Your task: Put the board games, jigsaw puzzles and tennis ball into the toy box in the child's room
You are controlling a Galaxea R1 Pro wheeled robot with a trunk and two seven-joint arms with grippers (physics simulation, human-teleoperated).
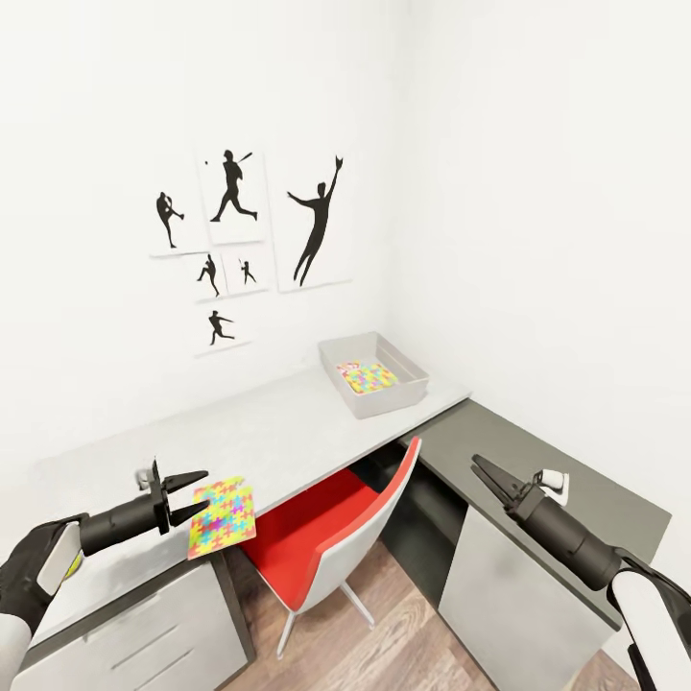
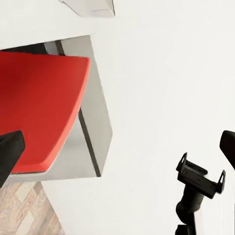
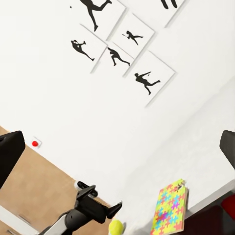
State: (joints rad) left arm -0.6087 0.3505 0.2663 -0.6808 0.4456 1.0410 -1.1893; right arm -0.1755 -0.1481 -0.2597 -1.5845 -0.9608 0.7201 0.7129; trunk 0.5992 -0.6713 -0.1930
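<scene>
The light-grey toy box stands at the far right end of the table, with one jigsaw puzzle lying flat inside it. A second jigsaw puzzle lies at the table's front edge, just right of my left gripper, which is open and empty. The tennis ball rests on the table beside the left arm. My right gripper hovers open and empty above the dark cabinet, well right of the table. The board games and the bed are out of view.
A red chair is tucked under the table between my arms. A low dark-grey cabinet runs along the right wall. Drawers sit below the left arm. Baseball silhouettes hang on the wall.
</scene>
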